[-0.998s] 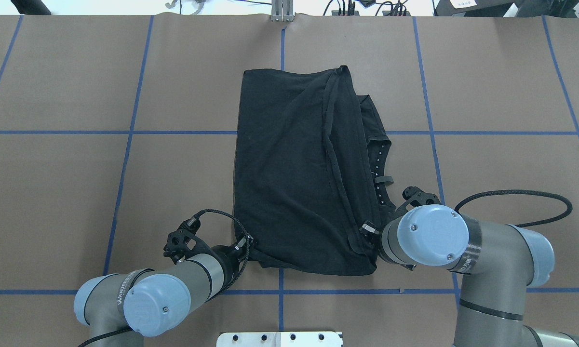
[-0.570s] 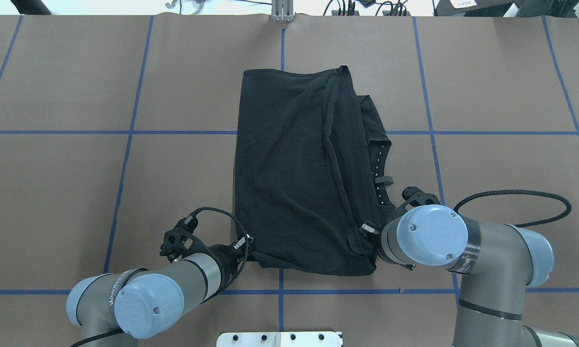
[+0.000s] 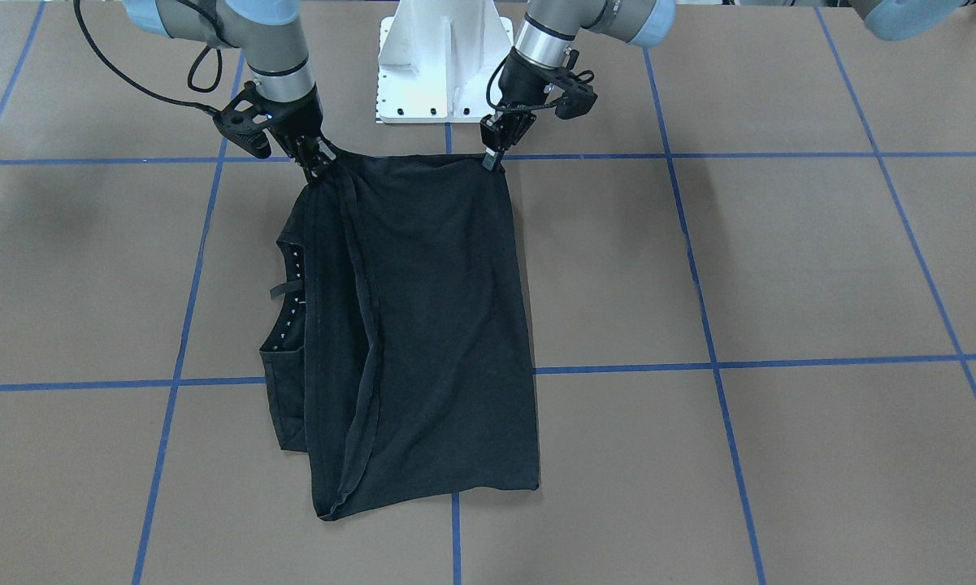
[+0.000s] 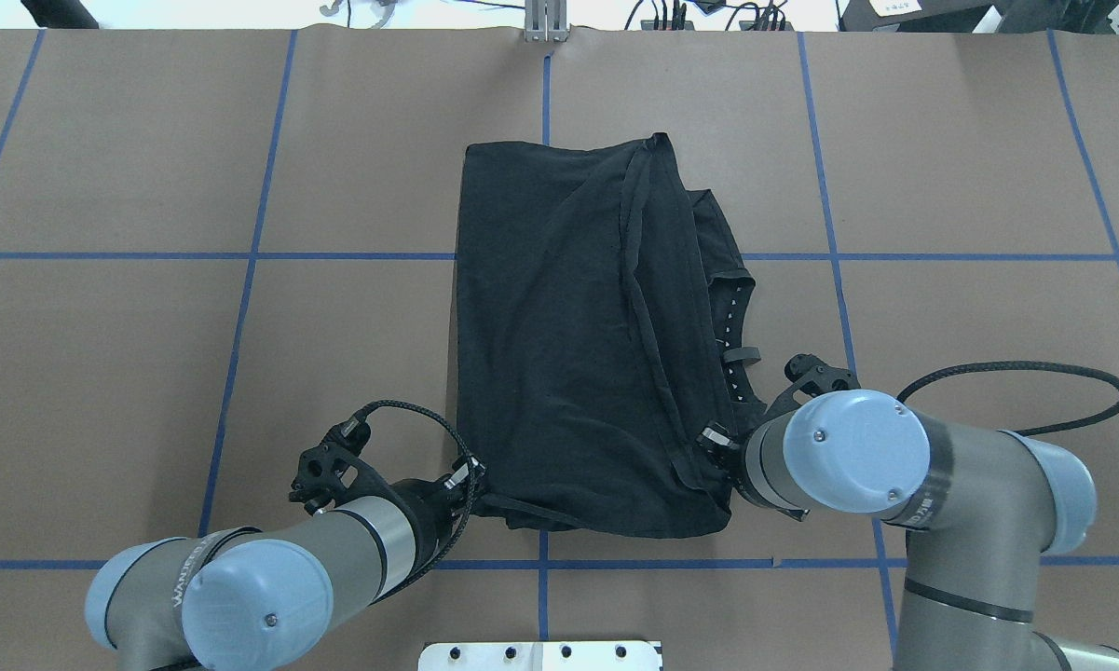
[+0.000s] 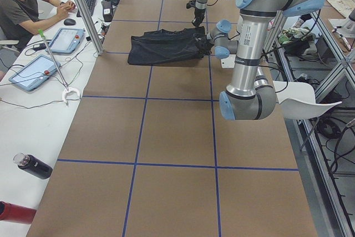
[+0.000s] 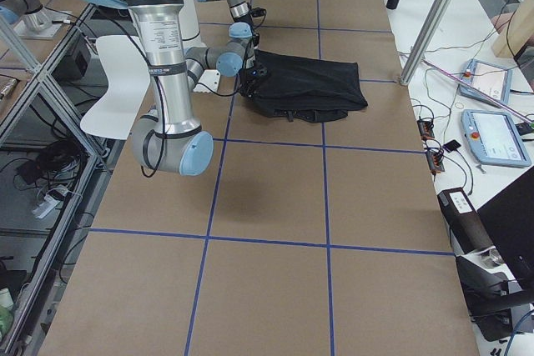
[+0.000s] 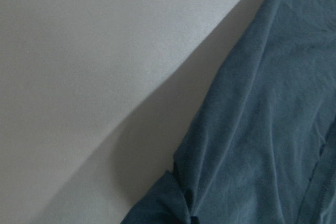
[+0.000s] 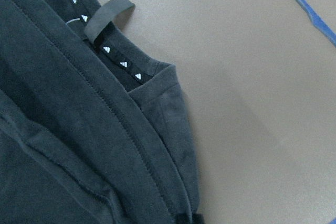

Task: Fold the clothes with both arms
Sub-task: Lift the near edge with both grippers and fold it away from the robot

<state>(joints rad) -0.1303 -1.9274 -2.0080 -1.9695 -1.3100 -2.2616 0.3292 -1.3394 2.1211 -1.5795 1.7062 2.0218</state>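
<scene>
Two near corners of the black T-shirt (image 4: 559,354) on the counter (image 4: 149,373) are pinched by the left end effector (image 3: 492,157) and right end effector (image 3: 318,169); the left corner has been raised, seemingly tensioned for folding.

The T-shirt (image 4: 568,326) is plain black, with a row of tiny white triangles (image 8: 122,64) along its collar band (image 8: 149,72). The desk (image 4: 988,140) is brown, gridded with blue lines (image 4: 335,255). The left arm (image 4: 354,540) and right arm (image 4: 960,466) are silver-grey with light blue joint caps (image 4: 859,452).
</scene>
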